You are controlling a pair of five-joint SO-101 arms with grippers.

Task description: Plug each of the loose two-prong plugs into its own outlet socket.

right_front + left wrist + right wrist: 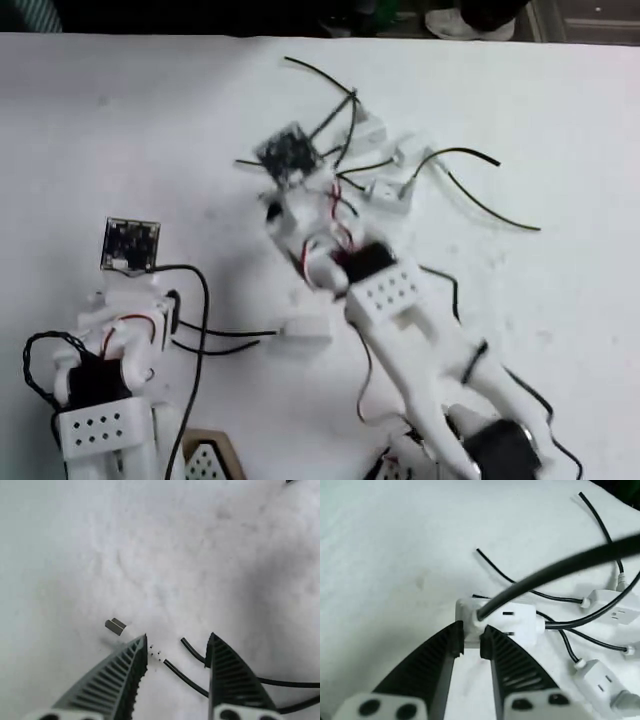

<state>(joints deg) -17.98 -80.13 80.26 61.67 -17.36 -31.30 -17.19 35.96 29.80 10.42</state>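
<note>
You're at a robotics bench, a lab or workshop by the look of it. There's the table (120, 120) under a plain white cover, your left arm (100, 420) and right arm (430, 340) in bare white plastic. See the exposed circuit board (130, 245) and loose red wiring (340, 232). Far right of centre lie outlet sockets (392, 192) on cut black cords (480, 205).

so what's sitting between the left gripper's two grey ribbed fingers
One loose black cable end and a black cord running into a white plug on the bare white table, shown in the left wrist view.
</note>
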